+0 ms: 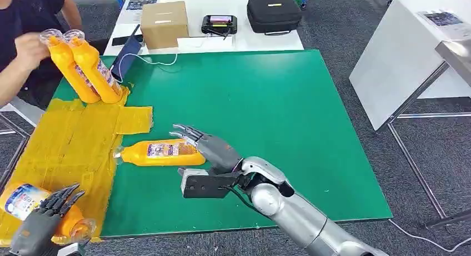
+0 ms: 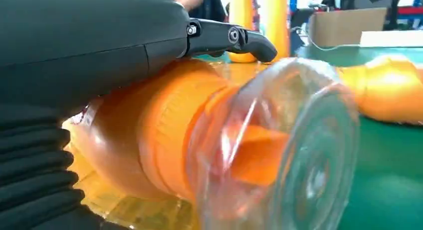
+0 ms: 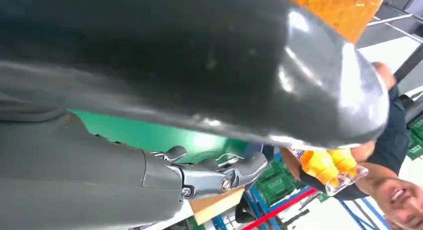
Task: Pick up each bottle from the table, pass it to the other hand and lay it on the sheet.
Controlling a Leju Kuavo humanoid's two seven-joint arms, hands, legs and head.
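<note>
Left robot hand [image 1: 41, 225]: low at the near-left corner, fingers extended over an orange bottle [image 1: 25, 203] lying on the yellow sheet [image 1: 66, 145]. In the left wrist view, a finger [image 2: 234, 38] arches over the bottle's orange shoulder; its clear cap [image 2: 294, 150] points at the camera.

Right robot hand [image 1: 205, 147]: fingers spread and extended, holding nothing, hovering near the base end of a second orange bottle [image 1: 161, 154]. That bottle lies on its side on the green surface [image 1: 277, 117], cap end touching the sheet's edge.

Sheet covers the left part of the surface.

A person's hand [image 1: 28, 48] at far left is beside two more orange bottles [image 1: 86, 67], upright, bases on the sheet's far end.

Beyond the green surface: cardboard box [image 1: 164, 24], black case [image 1: 274, 13].
</note>
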